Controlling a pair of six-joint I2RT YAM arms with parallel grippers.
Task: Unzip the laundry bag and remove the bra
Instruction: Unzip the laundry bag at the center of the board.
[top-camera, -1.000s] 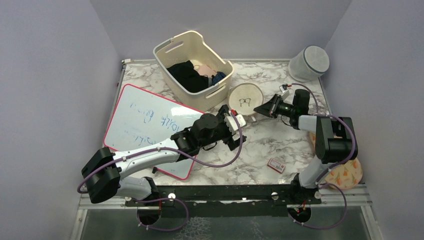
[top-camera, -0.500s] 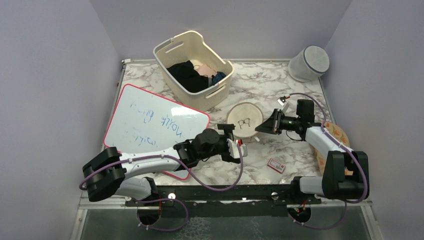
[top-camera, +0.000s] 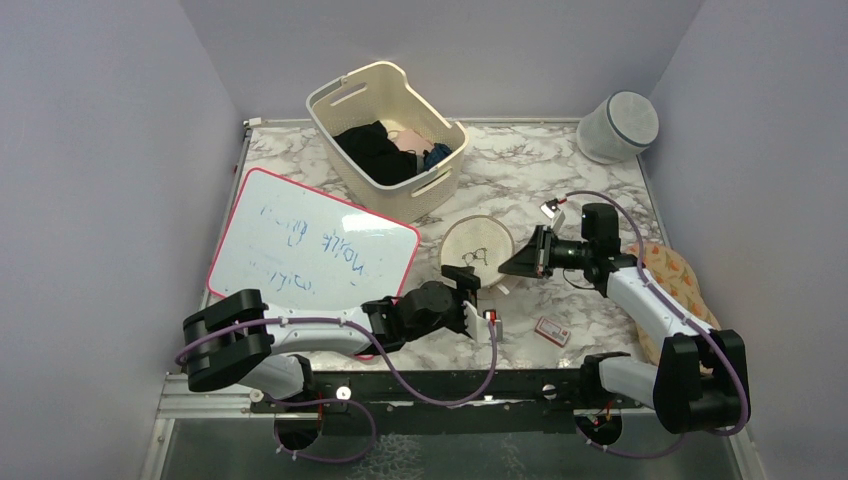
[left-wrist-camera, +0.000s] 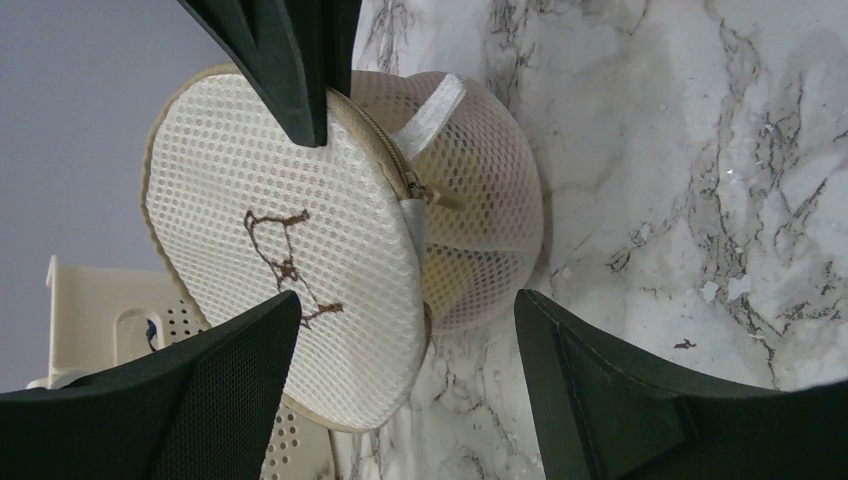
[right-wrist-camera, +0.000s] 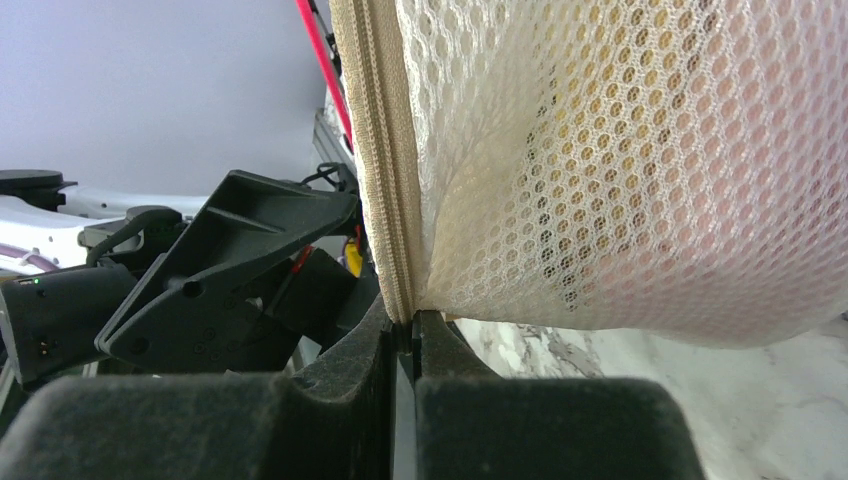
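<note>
Cream mesh forms the laundry bag, which is tilted over the marble table with its flat printed face showing from above. I cannot tell whether its rounded underside touches the marble.

The right gripper has its jaws pressed together on the bag's rim seam, pinching the beige zipper tape right at the fingertips. The domed mesh body bulges out to one side of those jaws, with pinkish and yellow tones showing through it.

The left gripper has its jaws spread wide and grips nothing. In its wrist view the bag lies just ahead of the gap between them. The flat face with the brown stitched outline is in front of one jaw, the rounded body sits nearer the middle, and bare marble lies ahead of the other jaw. The zipper pull hangs on the rim seam, straight ahead of the gap, and a white loop crosses the mesh just beyond it.

The right gripper meets the rim on the far side of the bag from the left jaws. A cream slotted basket stands beyond the bag, farther from both pairs of jaws. A whiteboard lies beside the left arm, behind its jaws.
</note>
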